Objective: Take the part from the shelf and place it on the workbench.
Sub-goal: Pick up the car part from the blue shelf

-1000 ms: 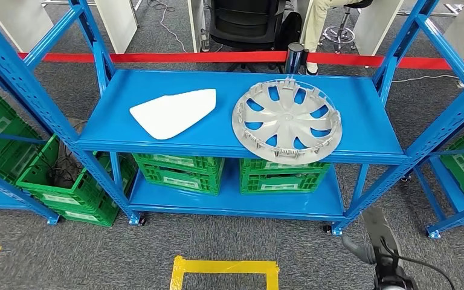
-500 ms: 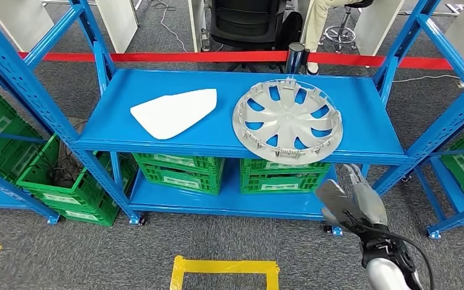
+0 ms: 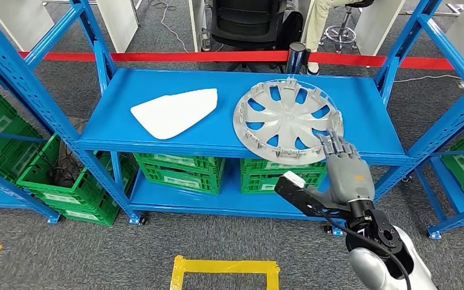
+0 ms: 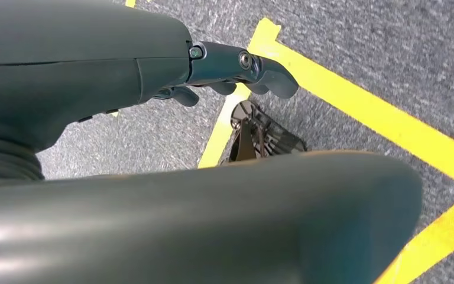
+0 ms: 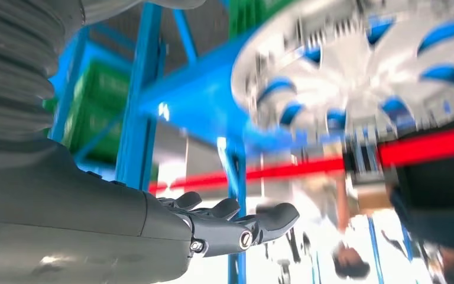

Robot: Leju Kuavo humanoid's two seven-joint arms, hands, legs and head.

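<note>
A silver hubcap (image 3: 287, 118) lies flat on the right half of the blue shelf (image 3: 365, 118); the right wrist view shows it blurred (image 5: 390, 65). A white flat panel (image 3: 174, 112) lies to its left. My right hand (image 3: 344, 172) is raised in front of the shelf's front edge, fingers straight and apart, thumb spread, fingertips (image 3: 333, 140) just over the hubcap's near right rim. It holds nothing. In the right wrist view its fingers (image 5: 236, 228) point toward the shelf. My left hand (image 4: 236, 68) hangs low over the floor, fingers loosely bent and empty.
Green crates (image 3: 181, 172) (image 3: 284, 175) fill the lower shelf, with more crates (image 3: 66, 181) at the left. Blue uprights frame the bay. Red barrier tape (image 3: 217, 57), an office chair (image 3: 244, 21) and a seated person's leg (image 3: 320, 18) lie behind. Yellow floor tape (image 3: 226, 269) marks the carpet.
My right hand has risen from low near the floor to the shelf's front edge, spreading out by the hubcap's near right rim. The hubcap and panel have not moved.
</note>
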